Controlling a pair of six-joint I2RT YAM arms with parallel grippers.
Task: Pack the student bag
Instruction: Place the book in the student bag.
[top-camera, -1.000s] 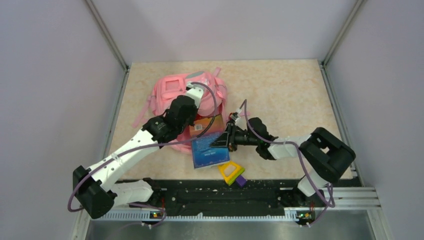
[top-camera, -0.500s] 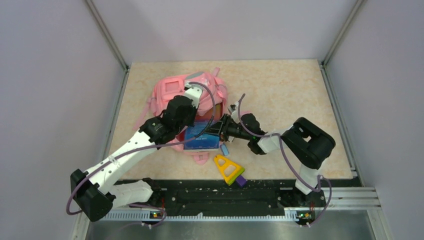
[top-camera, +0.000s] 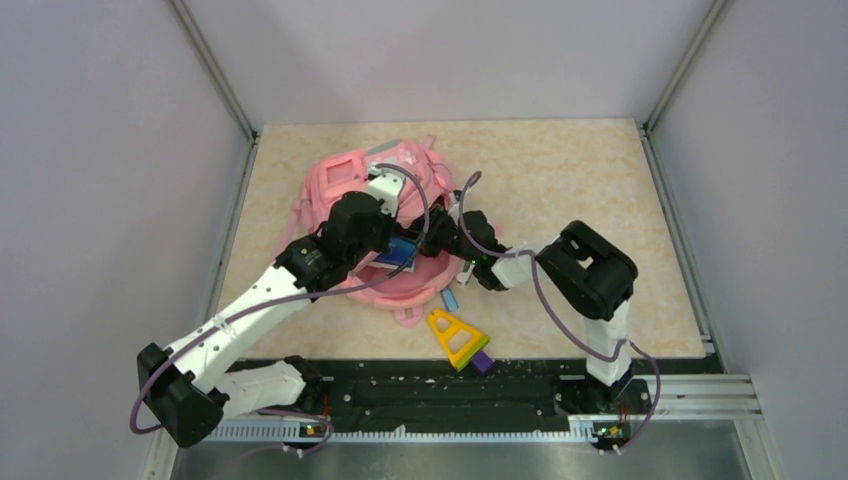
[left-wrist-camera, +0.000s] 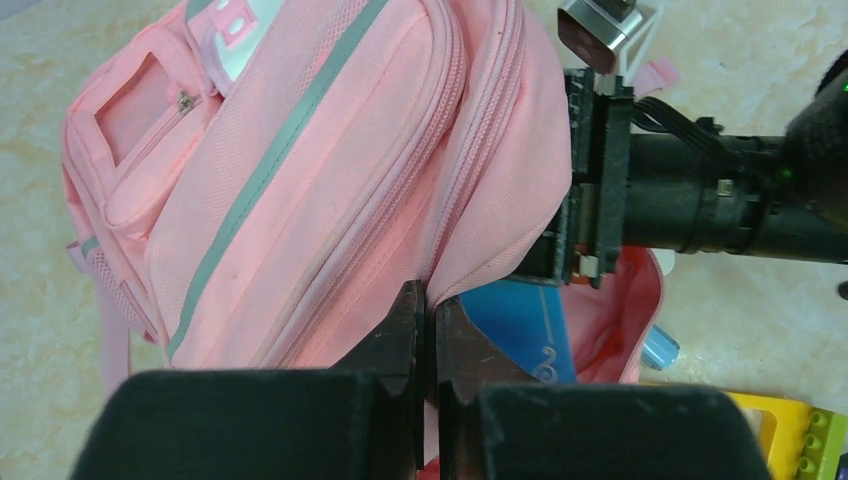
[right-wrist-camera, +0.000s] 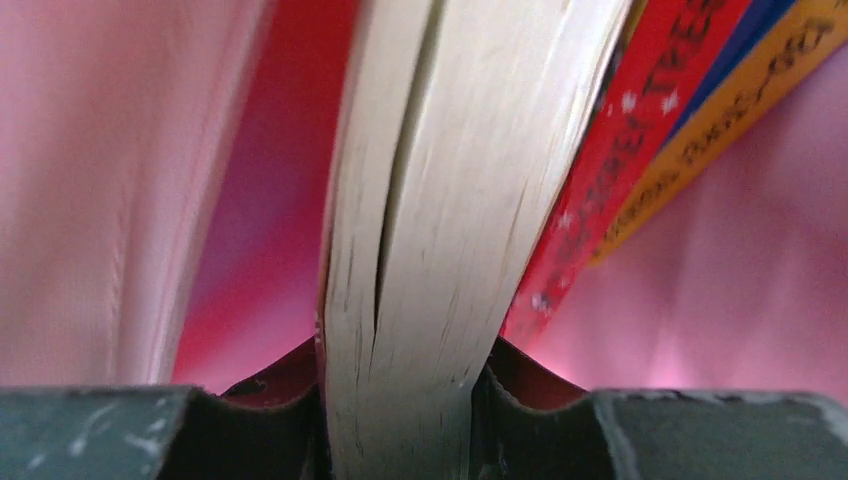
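Beige marbled tabletop (top-camera: 560, 180) carries the pink student bag (left-wrist-camera: 300, 180). My left fingers (left-wrist-camera: 405, 330) pinch its flap, holding the mouth open. My right fingers (right-wrist-camera: 150, 430) clamp a book (right-wrist-camera: 430, 200) that I see pointing lengthwise into that mouth.

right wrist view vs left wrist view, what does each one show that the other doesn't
Only the right wrist view: the book seen by its page edges, clamped in the right end effector, a red cover with dark lettering beside it, and the student bag from inside. Only the left wrist view: the bag's outside with its grey stripe, the left end effector shut on the opening's edge, the yellow toy and the table. Both: the pink bag and the held book.
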